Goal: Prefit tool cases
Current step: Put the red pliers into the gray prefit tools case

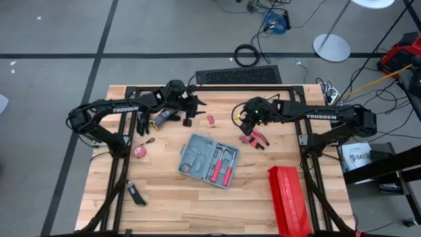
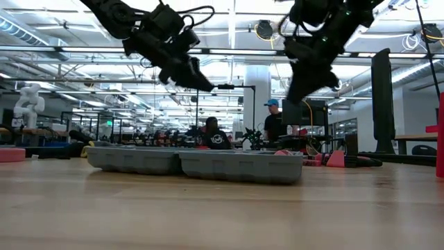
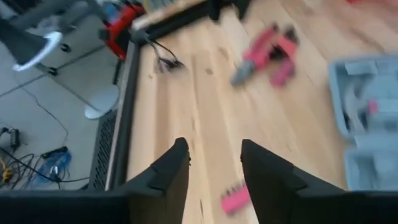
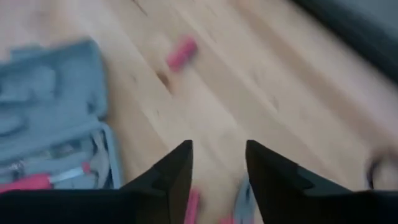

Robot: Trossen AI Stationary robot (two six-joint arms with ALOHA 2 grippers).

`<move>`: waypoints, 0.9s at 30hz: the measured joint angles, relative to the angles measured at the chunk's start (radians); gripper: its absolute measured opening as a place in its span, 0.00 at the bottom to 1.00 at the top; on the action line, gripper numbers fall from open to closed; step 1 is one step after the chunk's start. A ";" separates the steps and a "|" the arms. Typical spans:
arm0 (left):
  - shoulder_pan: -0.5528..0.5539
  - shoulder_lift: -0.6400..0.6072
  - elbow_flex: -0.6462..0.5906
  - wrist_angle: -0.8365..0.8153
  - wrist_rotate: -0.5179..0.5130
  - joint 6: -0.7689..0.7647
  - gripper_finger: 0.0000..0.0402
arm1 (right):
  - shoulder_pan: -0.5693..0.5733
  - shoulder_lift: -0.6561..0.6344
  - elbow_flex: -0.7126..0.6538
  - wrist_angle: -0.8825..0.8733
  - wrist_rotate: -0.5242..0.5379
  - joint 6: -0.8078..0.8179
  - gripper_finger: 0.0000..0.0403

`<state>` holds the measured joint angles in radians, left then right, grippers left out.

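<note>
The tool case [image 1: 207,160] lies open and flat on the wooden table's middle, grey slots up, with red-handled tools in its right half; it also shows in the low view [image 2: 194,163]. My left gripper [image 1: 192,110] hovers open above the table's far side, left of centre, over a small red piece [image 3: 235,200]. My right gripper [image 1: 246,124] hovers open above the far side, right of centre, just beyond the red pliers [image 1: 255,138]. Nothing is between either pair of fingers [image 3: 214,165] [image 4: 217,165]. In the low view both grippers [image 2: 208,85] [image 2: 297,90] hang well clear of the tabletop.
A long red ribbed box [image 1: 289,201] stands at the near right. A small red piece [image 1: 211,120] lies between the grippers. A round tape measure [image 1: 139,151], a knife [image 1: 136,194] and a dark tool [image 1: 162,118] lie on the left side.
</note>
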<state>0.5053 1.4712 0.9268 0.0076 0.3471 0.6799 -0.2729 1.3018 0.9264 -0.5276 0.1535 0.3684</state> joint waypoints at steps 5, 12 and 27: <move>0.002 0.001 0.000 -0.093 -0.019 0.142 0.39 | 0.001 0.011 0.000 -0.243 0.001 0.188 0.41; 0.003 0.007 0.000 -0.028 0.006 0.139 0.39 | 0.006 0.063 0.000 -0.336 -0.002 0.205 0.40; 0.004 0.119 0.000 -0.024 0.019 0.058 0.39 | 0.012 0.263 0.000 -0.384 -0.018 0.099 0.40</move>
<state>0.5091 1.5902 0.9268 -0.0161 0.3664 0.7376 -0.2610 1.5646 0.9260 -0.9116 0.1360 0.4675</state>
